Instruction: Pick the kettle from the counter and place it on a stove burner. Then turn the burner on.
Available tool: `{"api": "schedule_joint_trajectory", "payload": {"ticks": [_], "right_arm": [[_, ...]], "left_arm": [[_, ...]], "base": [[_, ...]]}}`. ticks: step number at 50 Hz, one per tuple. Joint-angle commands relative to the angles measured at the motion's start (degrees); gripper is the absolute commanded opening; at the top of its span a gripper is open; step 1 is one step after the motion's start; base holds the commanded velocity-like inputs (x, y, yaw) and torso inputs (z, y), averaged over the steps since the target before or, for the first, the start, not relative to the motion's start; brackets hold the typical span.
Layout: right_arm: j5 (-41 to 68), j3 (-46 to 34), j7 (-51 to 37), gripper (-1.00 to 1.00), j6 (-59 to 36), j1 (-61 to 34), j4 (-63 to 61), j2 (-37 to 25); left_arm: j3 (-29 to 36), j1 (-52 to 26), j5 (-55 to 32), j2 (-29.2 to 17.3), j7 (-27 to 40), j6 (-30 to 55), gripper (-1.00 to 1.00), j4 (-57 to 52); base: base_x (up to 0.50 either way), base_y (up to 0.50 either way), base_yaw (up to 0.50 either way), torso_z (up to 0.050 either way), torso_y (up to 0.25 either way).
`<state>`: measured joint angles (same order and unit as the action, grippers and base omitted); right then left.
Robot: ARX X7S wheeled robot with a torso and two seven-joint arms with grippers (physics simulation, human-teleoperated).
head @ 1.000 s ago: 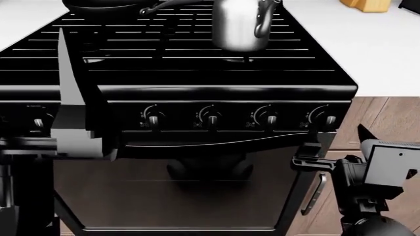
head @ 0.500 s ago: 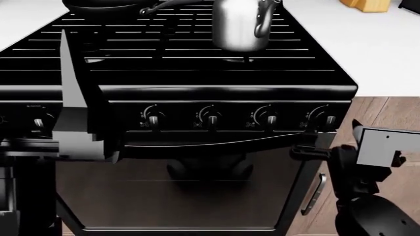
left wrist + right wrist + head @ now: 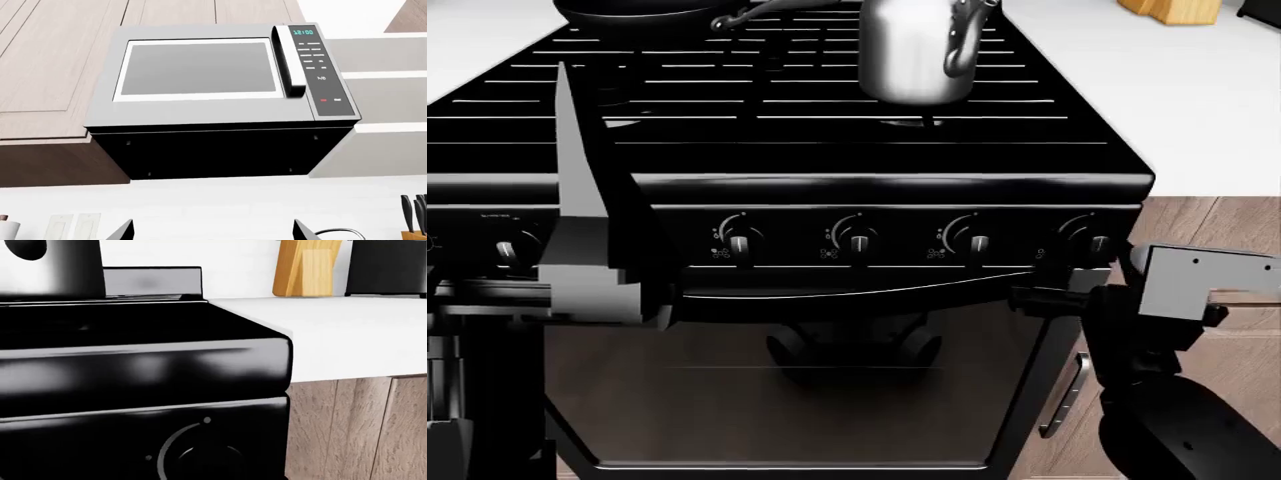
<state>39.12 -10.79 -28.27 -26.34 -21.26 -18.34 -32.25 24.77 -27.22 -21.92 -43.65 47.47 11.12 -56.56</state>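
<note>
The steel kettle [image 3: 914, 55] stands upright on the black grates over the right front stove burner [image 3: 924, 122] of the glossy black range; part of its body also shows in the right wrist view [image 3: 60, 265]. My right gripper [image 3: 1048, 297] is low at the range's front, just below the rightmost knob [image 3: 1090, 243]; that knob shows partly at the bottom of the right wrist view [image 3: 200, 460], and the jaws do not show there. My left gripper [image 3: 212, 236] is open and empty, pointing up at the microwave [image 3: 213, 80]; one grey finger [image 3: 585, 210] rises at the range's left.
A black frying pan [image 3: 641, 12] sits on the left rear burner. At least four more knobs [image 3: 857, 243] line the front panel. The white counter [image 3: 333, 325] to the right holds a wooden knife block [image 3: 307, 267] and a black appliance [image 3: 387, 267].
My right gripper has risen and moved left, closer to the rightmost knob. My left arm has shifted slightly right. The kettle has not moved.
</note>
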Motion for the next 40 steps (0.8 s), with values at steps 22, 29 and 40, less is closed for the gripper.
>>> {"api": "schedule_joint_trajectory", "payload": {"ticks": [22, 29, 40], "right_arm": [[-3.5, -3.0, -0.6, -1.0, -3.6, -4.1, 1.5, -1.9], [-7.5, -7.2, -1.3, -1.0, -7.9, -7.3, -0.9, -4.5], [-11.6, -12.1, -0.8, -1.0, -9.9, -9.0, -1.8, -5.8]], "left_arm": [[0.1, -0.1, -1.1, -0.2, 0.3, -0.8, 1.0, 0.6], [0.2, -0.3, -1.3, -0.3, 0.3, -0.8, 1.0, 0.5], [0.4, -0.3, -1.4, -0.3, 0.3, -1.0, 1.0, 0.5]], "base": [[0.01, 0.0, 0.01, 0.0, 0.0], [0.01, 0.0, 0.01, 0.0, 0.0], [0.02, 0.0, 0.01, 0.0, 0.0]]}}
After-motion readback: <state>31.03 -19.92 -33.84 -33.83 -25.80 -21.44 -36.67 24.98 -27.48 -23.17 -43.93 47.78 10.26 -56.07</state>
